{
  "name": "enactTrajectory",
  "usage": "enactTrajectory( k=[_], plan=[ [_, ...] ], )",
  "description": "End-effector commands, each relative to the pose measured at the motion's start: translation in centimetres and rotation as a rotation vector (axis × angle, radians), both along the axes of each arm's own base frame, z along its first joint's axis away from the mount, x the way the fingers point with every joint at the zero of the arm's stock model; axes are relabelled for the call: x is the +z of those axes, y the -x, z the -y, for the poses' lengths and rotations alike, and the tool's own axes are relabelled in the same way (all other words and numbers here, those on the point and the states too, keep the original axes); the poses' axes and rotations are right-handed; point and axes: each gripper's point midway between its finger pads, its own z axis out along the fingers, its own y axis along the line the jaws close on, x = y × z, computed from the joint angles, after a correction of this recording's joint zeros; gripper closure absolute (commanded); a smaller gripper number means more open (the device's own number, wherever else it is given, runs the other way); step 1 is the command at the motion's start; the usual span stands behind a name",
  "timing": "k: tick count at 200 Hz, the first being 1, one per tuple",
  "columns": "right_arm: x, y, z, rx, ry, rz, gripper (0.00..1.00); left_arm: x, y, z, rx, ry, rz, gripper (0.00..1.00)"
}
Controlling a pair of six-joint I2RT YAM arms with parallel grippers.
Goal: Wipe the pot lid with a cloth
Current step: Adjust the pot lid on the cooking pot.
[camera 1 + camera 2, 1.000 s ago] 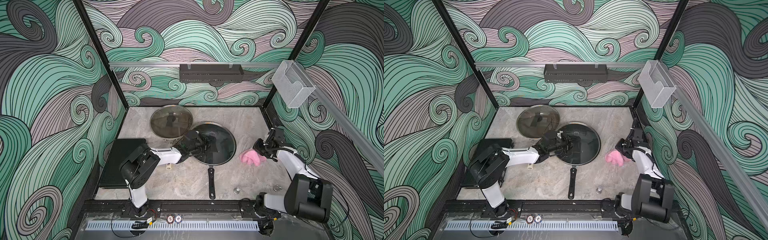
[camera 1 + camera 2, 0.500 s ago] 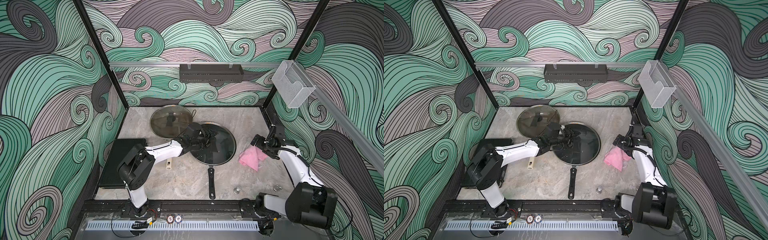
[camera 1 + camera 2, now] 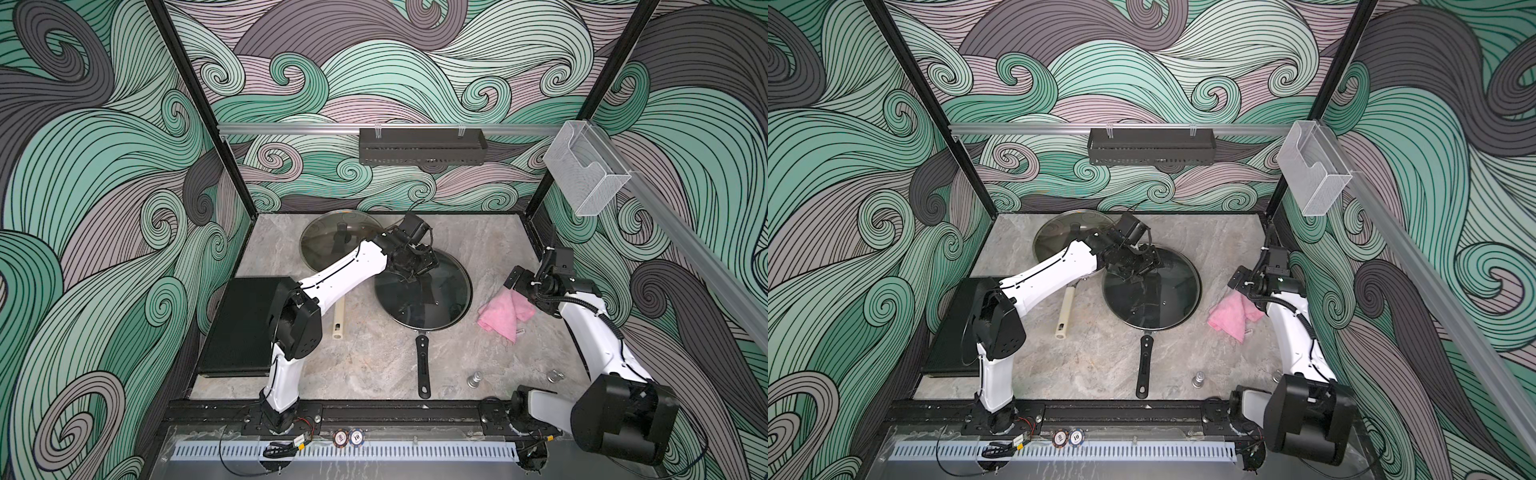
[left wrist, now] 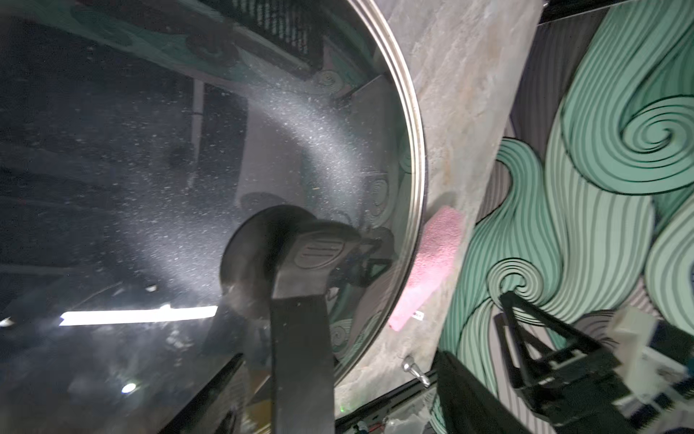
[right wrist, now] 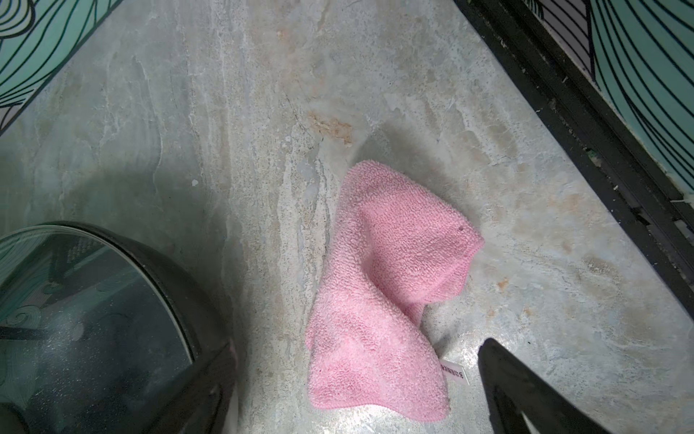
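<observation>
Since a second ago both arms have let go. The right end effector was bunching the cloth and has lifted off it; the left end effector has opened and risen a little over the middle of the pot lid.

The pink cloth now lies loose and half unfolded on the tabletop. It is on the robot's right side, just beside the lid, with a strip of bare stone between them in the right wrist view. The right end effector hangs over the cloth's far edge with its jaws spread wide and nothing between them. Two dark fingers show at the edge of that view.

The lid sits on a frying pan whose black handle points toward the front rail. In the left wrist view the left end effector's fingers stand far apart. They are on either side of the lid's black knob, gripping nothing. The glass is speckled with fine spots.

As for writing, a small white tag at the cloth's hem carries print too fine to read. Of two poker chips on the front rail, one reads "10". The other chip cannot be made out. The knob bears an oval stamp of plain lines, with no letters.

A second glass lid lies behind.
</observation>
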Motion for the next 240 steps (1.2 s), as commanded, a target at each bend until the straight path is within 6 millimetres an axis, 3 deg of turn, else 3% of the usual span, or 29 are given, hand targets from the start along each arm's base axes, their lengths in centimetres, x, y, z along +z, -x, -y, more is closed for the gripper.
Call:
enactTrajectory(
  k=[1, 14, 19, 27, 55, 84, 105, 134, 186, 240],
  plan=[
    [1.1, 0.1, -0.2, 0.019, 0.008, 0.015, 0.01, -2.5, 2.4, -1.7, -0.096, -0.197, -0.065, 0.22],
    [1.2, 0.0, -0.2, 0.022, 0.009, 0.018, 0.01, -2.5, 2.7, -1.0, -0.130, -0.214, -0.065, 0.22],
    [1.2, 0.0, -0.2, 0.025, 0.009, 0.017, 0.01, -2.6, 2.7, -0.8, -0.144, -0.225, -0.068, 0.10],
    [1.3, -0.1, -0.3, 0.028, 0.009, 0.020, 0.01, -2.9, 2.8, -0.8, -0.167, -0.265, -0.069, 0.09],
    [1.5, 0.0, -0.4, 0.036, 0.009, 0.028, 0.01, -2.8, 2.6, -0.5, -0.222, -0.360, -0.036, 0.23],
    [1.4, 0.1, -0.4, 0.037, 0.013, 0.030, 0.01, -3.0, 2.6, 0.1, -0.244, -0.353, -0.038, 0.47],
    [1.3, 0.2, -0.3, 0.036, 0.014, 0.029, 0.01, -3.5, 2.6, 0.2, -0.249, -0.359, -0.047, 0.48],
    [1.5, 0.2, -0.3, 0.036, 0.016, 0.036, 0.01, -4.4, 2.6, 0.2, -0.246, -0.364, -0.071, 0.57],
    [1.8, 0.2, -0.4, 0.037, 0.015, 0.060, 0.01, -4.1, 1.8, 1.9, -0.268, -0.279, -0.027, 0.65],
    [1.7, 0.2, -0.4, 0.036, 0.012, 0.067, 0.01, -3.7, 1.8, 1.7, -0.247, -0.256, -0.014, 0.79]
  ],
)
